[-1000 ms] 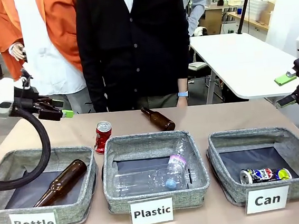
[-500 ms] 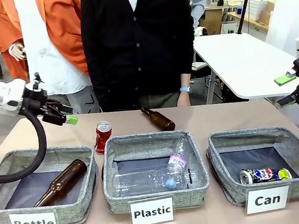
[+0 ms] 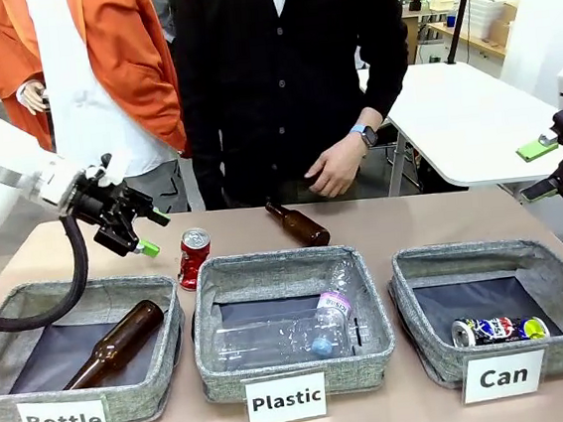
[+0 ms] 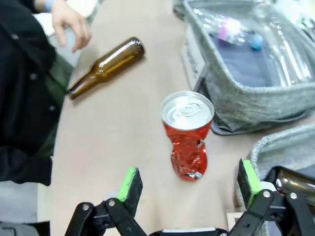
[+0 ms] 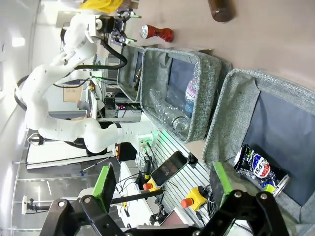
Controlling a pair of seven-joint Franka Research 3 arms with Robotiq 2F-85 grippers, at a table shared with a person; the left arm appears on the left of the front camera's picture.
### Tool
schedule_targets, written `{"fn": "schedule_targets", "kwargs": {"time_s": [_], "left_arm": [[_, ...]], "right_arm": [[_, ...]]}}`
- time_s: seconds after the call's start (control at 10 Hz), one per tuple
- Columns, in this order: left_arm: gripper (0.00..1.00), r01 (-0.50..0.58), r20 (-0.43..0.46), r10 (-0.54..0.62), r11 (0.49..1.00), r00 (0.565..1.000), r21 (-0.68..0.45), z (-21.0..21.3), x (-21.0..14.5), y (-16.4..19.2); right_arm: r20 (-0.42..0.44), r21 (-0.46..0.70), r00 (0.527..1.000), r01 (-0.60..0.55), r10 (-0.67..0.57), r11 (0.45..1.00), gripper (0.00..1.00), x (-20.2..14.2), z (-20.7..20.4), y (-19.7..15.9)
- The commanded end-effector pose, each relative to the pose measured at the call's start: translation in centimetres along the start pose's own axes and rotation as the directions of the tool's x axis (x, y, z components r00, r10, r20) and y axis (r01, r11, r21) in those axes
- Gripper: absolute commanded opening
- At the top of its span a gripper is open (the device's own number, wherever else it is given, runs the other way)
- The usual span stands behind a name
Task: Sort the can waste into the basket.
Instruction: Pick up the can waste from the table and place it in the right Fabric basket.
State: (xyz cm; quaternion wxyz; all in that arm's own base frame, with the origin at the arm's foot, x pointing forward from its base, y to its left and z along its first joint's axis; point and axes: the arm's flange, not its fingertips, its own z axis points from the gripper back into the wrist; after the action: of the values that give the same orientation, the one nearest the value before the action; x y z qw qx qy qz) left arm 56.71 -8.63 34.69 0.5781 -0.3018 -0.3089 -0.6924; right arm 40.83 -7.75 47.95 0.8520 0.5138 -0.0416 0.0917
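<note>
The red crumpled metal drink can [image 3: 194, 257] now has the left gripper [image 3: 154, 235] just to its left, jaws spread wide and empty, after the arm swung in and down during the last second; a grasp looks imminent. The can stands on the table just beside the far-left corner of the grey fabric basket labelled "Plastic" [image 3: 276, 261], silver top up, long axis near vertical with a slight lean. Right of that basket, the grey fabric basket labelled "Can" [image 3: 465, 251] holds the dented blue-and-white can [image 3: 497, 330] lying on its side, and farther right the right gripper [image 3: 534, 171] hangs spread and empty.
</note>
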Motion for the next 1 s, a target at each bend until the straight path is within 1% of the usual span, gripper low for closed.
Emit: {"fn": "schedule_targets", "kwargs": {"time_s": [0.0, 0.2, 0.3, 0.4, 0.7, 0.9], "left_arm": [[1.00, 0.004, 0.000, -0.004, 0.997, 1.000, -0.078, -0.9, -1.0, 1.0], [1.00, -0.051, -0.001, 0.051, 0.991, 0.999, -0.123, -2.9, -1.9, 2.1], [1.00, -0.064, 0.005, 0.065, 0.990, 0.998, -0.127, -3.7, -2.1, 2.9], [1.00, -0.068, 0.011, 0.071, 0.988, 0.997, -0.138, -4.4, -2.1, 3.5], [1.00, -0.083, -0.020, 0.081, 0.984, 0.997, -0.160, -7.4, -2.0, 4.5], [1.00, -0.087, -0.004, 0.087, 0.981, 0.996, -0.174, -8.3, -2.1, 4.8]], "right_arm": [[-0.006, 0.001, 1.000, -0.023, 0.023, 1.000, 1.00, -0.1, 0.3, 0.1], [-0.006, 0.001, 1.000, -0.023, 0.023, 1.000, 1.00, -0.1, 0.3, 0.1], [-0.006, 0.001, 1.000, -0.023, 0.023, 1.000, 1.00, -0.1, 0.3, 0.1], [-0.006, 0.001, 1.000, -0.023, 0.023, 1.000, 1.00, -0.1, 0.3, 0.1], [-0.006, 0.001, 1.000, -0.023, 0.023, 1.000, 1.00, -0.1, 0.3, 0.1], [-0.006, 0.001, 1.000, -0.023, 0.023, 1.000, 1.00, -0.1, 0.3, 0.1]]}}
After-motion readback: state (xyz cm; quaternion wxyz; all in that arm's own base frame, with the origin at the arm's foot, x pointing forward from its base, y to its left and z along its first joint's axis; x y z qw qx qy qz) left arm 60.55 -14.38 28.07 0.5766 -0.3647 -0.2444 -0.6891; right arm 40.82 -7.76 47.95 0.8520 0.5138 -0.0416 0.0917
